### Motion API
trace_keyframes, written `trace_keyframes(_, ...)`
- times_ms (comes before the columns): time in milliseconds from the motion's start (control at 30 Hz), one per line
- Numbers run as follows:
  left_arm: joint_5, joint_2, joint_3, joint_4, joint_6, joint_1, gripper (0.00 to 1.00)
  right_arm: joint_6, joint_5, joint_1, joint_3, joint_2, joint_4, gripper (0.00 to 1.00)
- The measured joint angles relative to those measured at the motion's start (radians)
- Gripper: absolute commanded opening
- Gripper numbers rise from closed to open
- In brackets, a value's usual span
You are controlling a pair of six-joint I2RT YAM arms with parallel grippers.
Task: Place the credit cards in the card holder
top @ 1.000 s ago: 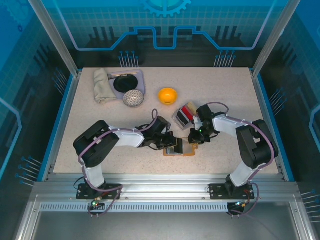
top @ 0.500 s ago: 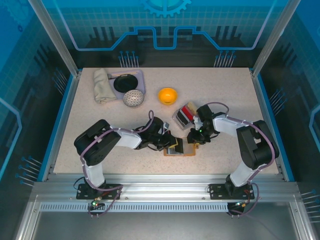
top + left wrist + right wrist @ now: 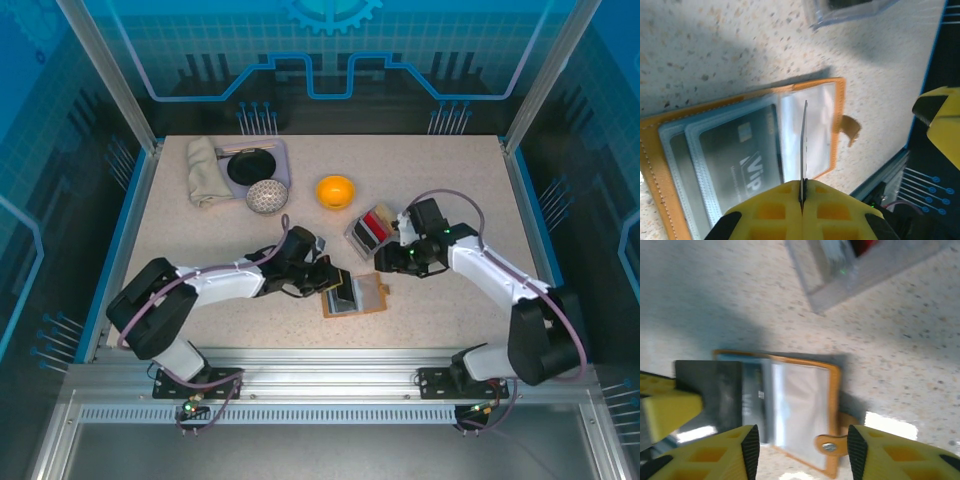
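**Card holder** (image 3: 360,298): tan-orange, lying open on the tabletop (image 3: 450,180) at 6 o'clock of its centre, near the front edge. Its clear pockets are facing up, and its snap tab is sticking out at the 3 o'clock side in the top view.

**VIP card** (image 3: 735,150): dark, sitting flat inside one clear pocket of the holder.

**Dark card** (image 3: 345,292): being held on edge over the holder's clear pockets. It is showing as a thin line (image 3: 803,145) in the left wrist view. Whether it is touching the holder cannot be told.

**Left gripper** (image 3: 328,283): reaching in from 9 o'clock of the holder, its jaws pinching the dark card.

**Right gripper** (image 3: 388,262): hovering at 1 o'clock of the holder, between it and the grey tray. Its jaws are partly open and gripping nothing.

**Grey tray** (image 3: 360,236): standing at 12 o'clock of the holder and apart from it, carrying a red card (image 3: 378,219) upright in a slot.

**Orange bowl** (image 3: 335,190): sitting at 11 o'clock of the tray.
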State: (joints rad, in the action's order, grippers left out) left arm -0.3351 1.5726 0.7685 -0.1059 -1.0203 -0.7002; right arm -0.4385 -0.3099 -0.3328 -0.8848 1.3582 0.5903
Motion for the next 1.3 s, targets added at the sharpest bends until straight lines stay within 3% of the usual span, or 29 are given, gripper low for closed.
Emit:
trace_keyframes(300, -0.055, -0.061, -0.053, -0.173, -0.074, 0.070, 0.00, -0.088, -0.293, 0.000, 0.015, 0.039, -0.146, 0.53)
trace_keyframes(500, -0.100, -0.061, -0.076, -0.303, -0.133, 0.077, 0.00, -0.135, -0.412, -0.008, 0.021, 0.111, -0.230, 0.48)
trace_keyframes(667, -0.122, -0.061, -0.082, -0.356, -0.161, 0.077, 0.00, -0.169, -0.497, -0.013, 0.035, 0.146, -0.305, 0.27)
trace_keyframes(900, -0.129, -0.061, -0.100, -0.371, -0.181, 0.092, 0.02, -0.192, -0.553, 0.006, 0.039, 0.163, -0.351, 0.09)
trace_keyframes(1067, -0.132, -0.061, -0.099, -0.371, -0.183, 0.092, 0.12, -0.197, -0.607, 0.031, 0.055, 0.153, -0.375, 0.01)
trace_keyframes(1100, -0.134, -0.061, -0.099, -0.371, -0.183, 0.092, 0.16, -0.198, -0.615, 0.034, 0.057, 0.151, -0.376, 0.01)
trace_keyframes(1167, -0.137, -0.061, -0.096, -0.361, -0.181, 0.092, 0.35, -0.198, -0.625, 0.037, 0.060, 0.140, -0.378, 0.00)
trace_keyframes(1267, -0.136, -0.061, -0.090, -0.306, -0.169, 0.092, 0.50, -0.193, -0.616, 0.048, 0.061, 0.114, -0.371, 0.00)
trace_keyframes(1300, -0.132, -0.061, -0.086, -0.277, -0.156, 0.092, 0.51, -0.187, -0.604, 0.056, 0.061, 0.103, -0.361, 0.00)
